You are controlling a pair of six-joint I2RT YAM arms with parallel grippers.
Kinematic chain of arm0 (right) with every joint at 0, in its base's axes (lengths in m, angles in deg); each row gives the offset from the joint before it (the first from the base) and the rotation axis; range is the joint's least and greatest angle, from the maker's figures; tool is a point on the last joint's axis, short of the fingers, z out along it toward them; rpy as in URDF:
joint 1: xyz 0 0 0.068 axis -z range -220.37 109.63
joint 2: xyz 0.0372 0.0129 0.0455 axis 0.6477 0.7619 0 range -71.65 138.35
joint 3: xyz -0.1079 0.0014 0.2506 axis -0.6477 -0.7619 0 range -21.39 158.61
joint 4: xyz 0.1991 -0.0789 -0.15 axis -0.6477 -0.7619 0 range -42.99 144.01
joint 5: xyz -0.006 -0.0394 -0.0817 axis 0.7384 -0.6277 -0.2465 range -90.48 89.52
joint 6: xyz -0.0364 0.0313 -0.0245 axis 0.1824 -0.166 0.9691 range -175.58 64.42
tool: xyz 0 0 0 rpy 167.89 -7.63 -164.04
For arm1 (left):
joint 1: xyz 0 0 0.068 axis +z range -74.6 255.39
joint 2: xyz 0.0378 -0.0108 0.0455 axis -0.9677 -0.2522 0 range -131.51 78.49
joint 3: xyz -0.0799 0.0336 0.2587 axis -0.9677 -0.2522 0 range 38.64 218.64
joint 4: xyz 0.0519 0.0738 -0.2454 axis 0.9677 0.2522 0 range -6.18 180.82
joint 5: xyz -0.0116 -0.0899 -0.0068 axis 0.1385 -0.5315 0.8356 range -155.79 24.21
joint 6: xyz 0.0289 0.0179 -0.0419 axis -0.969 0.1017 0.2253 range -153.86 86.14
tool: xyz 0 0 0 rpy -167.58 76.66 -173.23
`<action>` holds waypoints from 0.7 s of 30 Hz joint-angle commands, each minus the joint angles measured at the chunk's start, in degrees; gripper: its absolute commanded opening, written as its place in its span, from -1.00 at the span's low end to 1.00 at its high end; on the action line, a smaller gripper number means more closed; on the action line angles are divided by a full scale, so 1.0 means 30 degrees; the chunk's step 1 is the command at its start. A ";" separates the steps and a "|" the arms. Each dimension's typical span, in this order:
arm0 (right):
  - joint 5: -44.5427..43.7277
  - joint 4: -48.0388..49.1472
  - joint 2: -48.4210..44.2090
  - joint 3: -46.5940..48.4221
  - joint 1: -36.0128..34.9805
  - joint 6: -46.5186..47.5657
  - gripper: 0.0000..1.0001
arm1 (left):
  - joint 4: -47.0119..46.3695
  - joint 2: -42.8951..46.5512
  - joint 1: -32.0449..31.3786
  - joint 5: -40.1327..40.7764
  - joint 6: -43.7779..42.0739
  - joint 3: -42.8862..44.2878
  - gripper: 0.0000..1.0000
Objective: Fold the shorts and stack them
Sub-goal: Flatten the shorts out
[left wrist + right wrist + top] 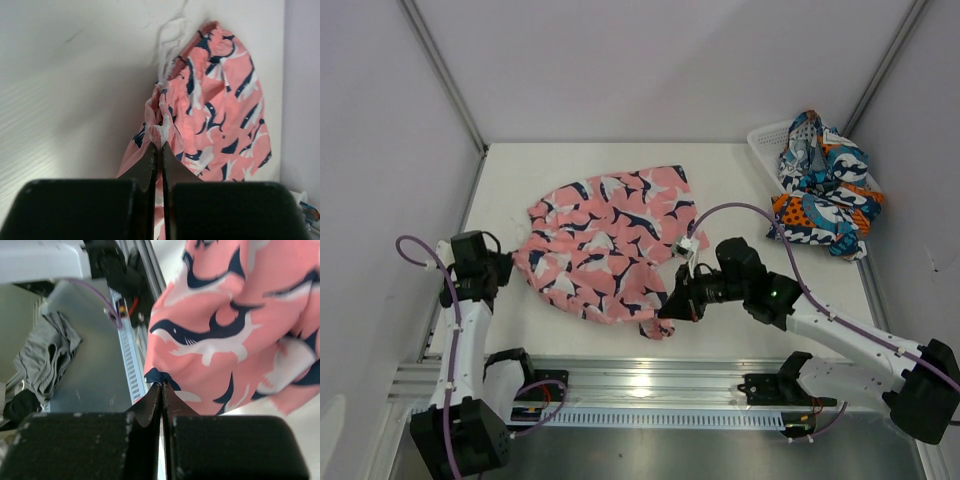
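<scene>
The pink shorts [610, 245], printed with navy-and-white shapes, lie spread on the white tabletop [730, 175]. The left end effector [512, 265] meets their left edge, and the right end effector [668, 308] is at their near right corner. At far right, the patterned shorts [825, 195] sit heaped in a white basket [763, 138].

The pink shorts [610, 245] are salmon pink, printed all over with navy-and-white shark-like shapes. The patterned shorts [825, 195] mix blue, teal, orange and white in swirls and dots. The mesh basket [765, 135] is white, and so is the table [740, 180]. The left hand [159, 155] and right hand [161, 395] are black. The arms [850, 340] are white with black joints and purple cables [740, 206]. A crumpled cloth [47, 357] is grey.
</scene>
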 commanded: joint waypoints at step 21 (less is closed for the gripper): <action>-0.5100 -0.4821 0.8780 0.9242 0.6455 0.0668 -1.00 | 0.1165 -0.0403 0.1339 -0.0156 0.4007 -0.1001 -1.00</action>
